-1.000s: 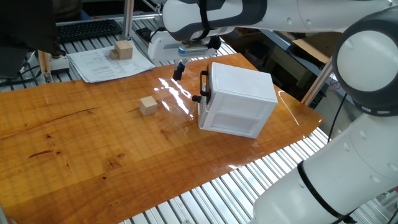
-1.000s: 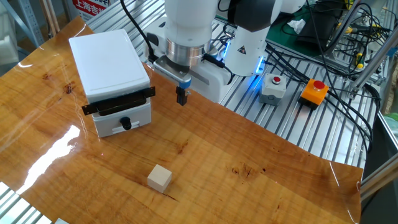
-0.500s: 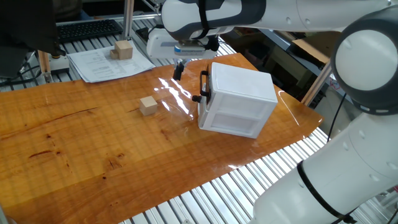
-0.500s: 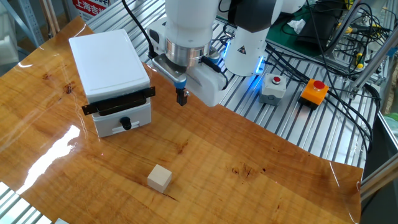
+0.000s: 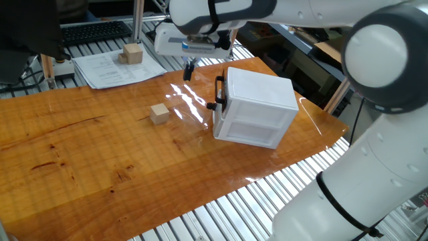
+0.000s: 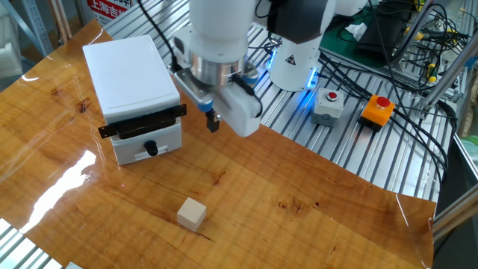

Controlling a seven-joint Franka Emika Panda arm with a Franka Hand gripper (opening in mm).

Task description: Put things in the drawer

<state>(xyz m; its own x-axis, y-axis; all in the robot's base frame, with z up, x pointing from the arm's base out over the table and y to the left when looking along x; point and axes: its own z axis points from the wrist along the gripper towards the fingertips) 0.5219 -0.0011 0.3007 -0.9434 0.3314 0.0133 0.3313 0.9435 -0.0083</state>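
Cube [image 6: 191, 214] on table, well apart from end effector [image 6: 213, 123] w/ fingers together, beside drawer [image 6: 143, 133].

My arm [image 5: 374, 60]: glossy white rounded shells, dark grey joint bands. Gripper [image 6: 213, 122]: white boxy body, short black fingers. Black cables trail behind.

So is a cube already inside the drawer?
No, the wooden cube sits on the bare table in front of the drawer, well apart from it.
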